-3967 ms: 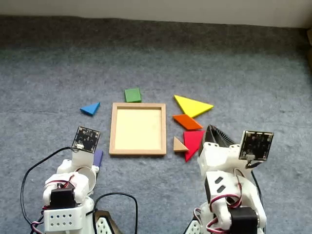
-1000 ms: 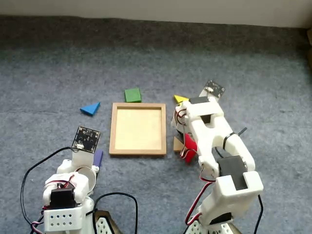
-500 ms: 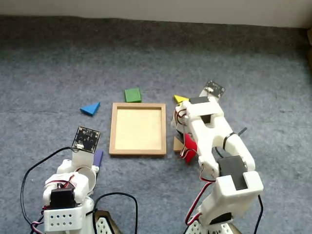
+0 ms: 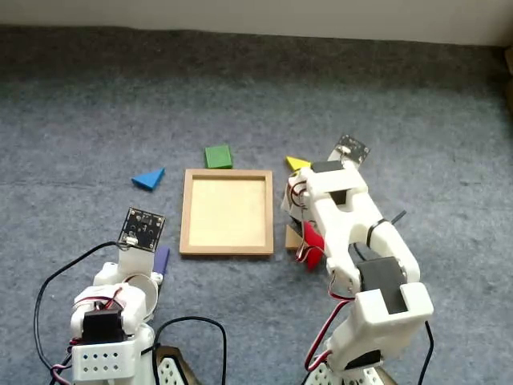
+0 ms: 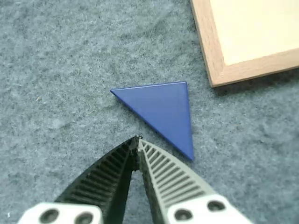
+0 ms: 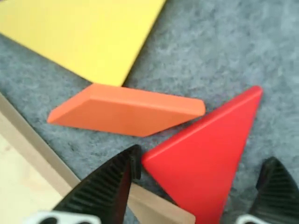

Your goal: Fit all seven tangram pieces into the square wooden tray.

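Grey carpet (image 4: 401, 104) is bearing the tray (image 4: 226, 251); your right gripper (image 6: 203, 161) is straddling the red triangle (image 6: 210, 135), spread to grasp; left gripper (image 5: 138, 142) is idling pinched.

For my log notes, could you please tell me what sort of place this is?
Probably a tabletop robot practice bench: a grey carpet-like mat covers the surface, the left arm and right arm sit side by side, and a wooden tray lies near a green tangram piece.

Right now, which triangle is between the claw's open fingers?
The red triangle, between the open fingers of the right gripper. The yellow triangle sits beyond the orange parallelogram, and the dark blue triangle lies ahead of the shut left gripper.
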Action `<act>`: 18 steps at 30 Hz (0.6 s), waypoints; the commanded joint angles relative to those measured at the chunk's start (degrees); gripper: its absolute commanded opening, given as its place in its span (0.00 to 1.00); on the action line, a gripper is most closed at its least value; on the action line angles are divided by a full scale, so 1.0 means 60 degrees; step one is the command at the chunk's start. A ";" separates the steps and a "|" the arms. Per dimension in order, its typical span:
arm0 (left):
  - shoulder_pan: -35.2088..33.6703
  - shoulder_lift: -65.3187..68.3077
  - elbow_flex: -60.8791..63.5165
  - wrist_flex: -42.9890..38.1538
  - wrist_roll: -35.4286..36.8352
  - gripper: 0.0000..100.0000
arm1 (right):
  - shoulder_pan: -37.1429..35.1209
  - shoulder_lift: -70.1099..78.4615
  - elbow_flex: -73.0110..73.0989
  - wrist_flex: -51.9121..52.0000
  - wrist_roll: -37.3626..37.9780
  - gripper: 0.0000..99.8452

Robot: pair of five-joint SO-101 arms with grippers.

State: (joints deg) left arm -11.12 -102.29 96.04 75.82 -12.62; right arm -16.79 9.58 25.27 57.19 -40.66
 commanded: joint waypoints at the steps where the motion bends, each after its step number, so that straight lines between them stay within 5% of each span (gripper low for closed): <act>1: -0.0037 -0.0242 0.0183 0.0044 0.0029 0.01 | 0.0081 -0.0125 0.0022 0.0110 -0.0059 0.38; 10: -0.0037 -0.0242 0.0183 0.0044 0.0029 0.01 | 0.0095 -0.0168 -0.0051 0.0491 -0.0044 0.23; 18: -0.0037 -0.0242 0.0183 0.0044 0.0029 0.01 | 0.0095 -0.0212 -0.0051 0.0799 0.0352 0.22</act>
State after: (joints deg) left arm -11.12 -102.29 96.04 75.82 -12.62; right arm -16.35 9.49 25.27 59.91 -40.66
